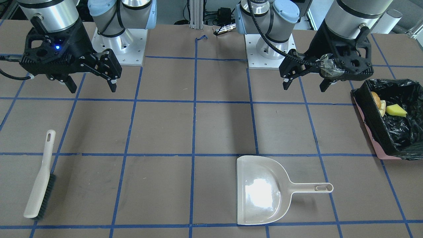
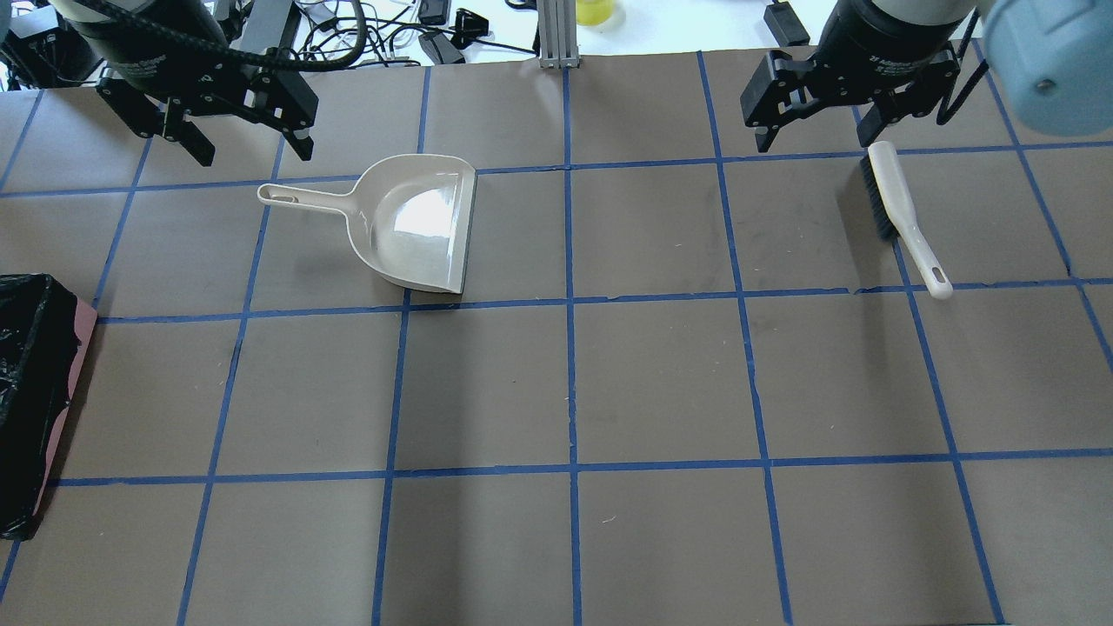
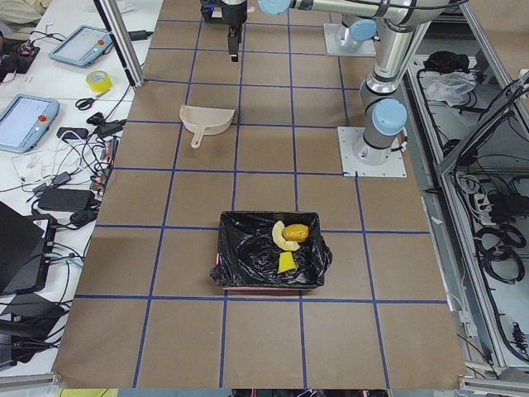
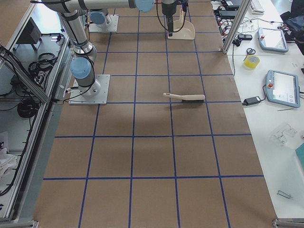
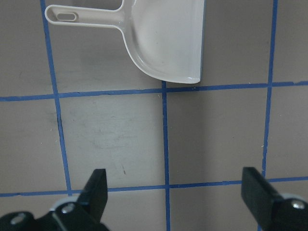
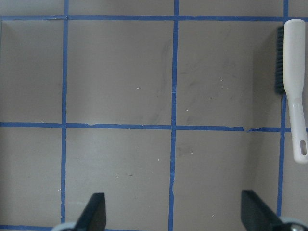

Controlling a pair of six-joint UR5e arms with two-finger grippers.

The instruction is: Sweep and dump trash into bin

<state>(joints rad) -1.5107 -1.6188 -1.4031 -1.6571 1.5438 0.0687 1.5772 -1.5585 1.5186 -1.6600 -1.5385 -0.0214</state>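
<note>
The bin (image 1: pixel 398 135), a pink box lined with a black bag, stands at the table's end on my left. It also shows in the exterior left view (image 3: pixel 248 248) and the overhead view (image 2: pixel 30 391). The trash lies inside it: the golden-brown lump (image 3: pixel 297 234), the tan croissant (image 3: pixel 279 236) and the yellow-green sponge wedge (image 1: pixel 396 110). My left gripper (image 1: pixel 304 87) (image 2: pixel 256 156) is open and empty, above the table near the beige dustpan (image 2: pixel 417 222). My right gripper (image 1: pixel 93 90) (image 2: pixel 814 142) is open and empty, high above the table.
The dustpan (image 1: pixel 261 190) lies flat with its handle toward the bin side; it shows at the top of the left wrist view (image 5: pixel 163 43). The brush (image 1: pixel 41 178) (image 6: pixel 293 86) lies on the table on my right. Both arm bases stand at the table's robot side.
</note>
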